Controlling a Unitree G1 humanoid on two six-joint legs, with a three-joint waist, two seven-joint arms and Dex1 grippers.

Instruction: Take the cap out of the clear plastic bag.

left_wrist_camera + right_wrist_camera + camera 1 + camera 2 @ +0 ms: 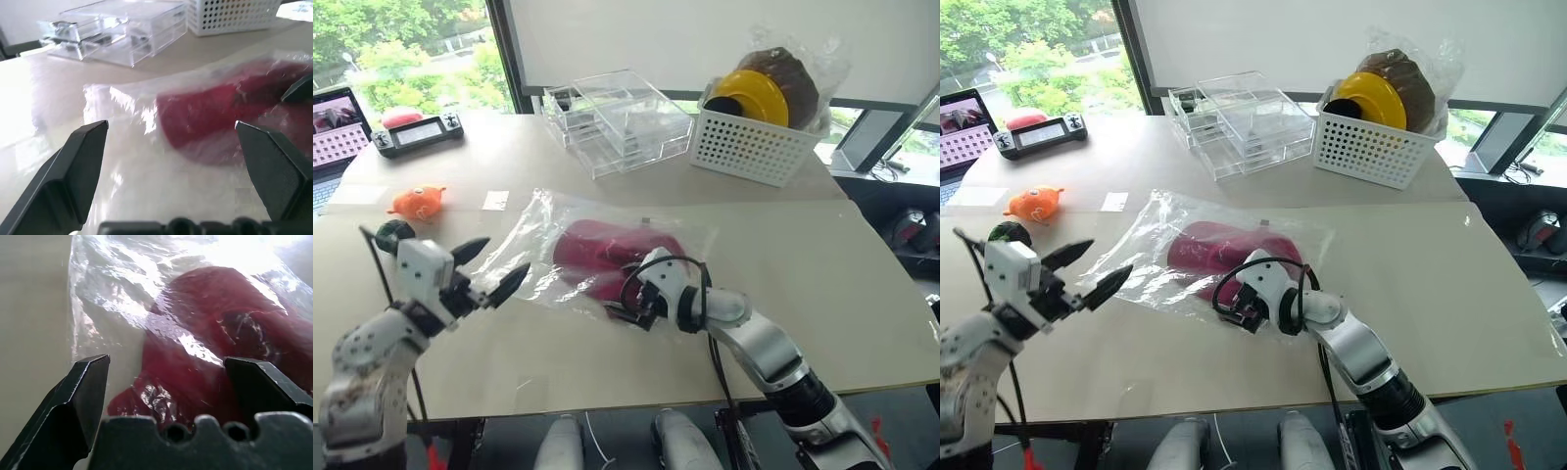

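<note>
1. Beige table (862,294) stands before a window showing green trees, and the clear plastic bag (543,230) lies flat near its middle.
2. Inside the bag lies the cap (597,250), red and still fully covered by plastic.
3. At about 12 o'clock from the bag stand clear acrylic boxes (617,117); at 1 o'clock a white basket (744,147) holds a yellow hat (754,96) and a wrapped brown hat (793,78).
4. An orange toy (416,201) lies at 9 o'clock from the bag.
5. Left gripper (494,269) hovers level at the bag's 8 o'clock corner, forearm bent in, fingers spread wide and grasping nothing.
6. Right gripper (628,305) reaches in from 5 o'clock, angled slightly down at the bag's near edge beside the cap; its fingers are spread apart, empty.
</note>
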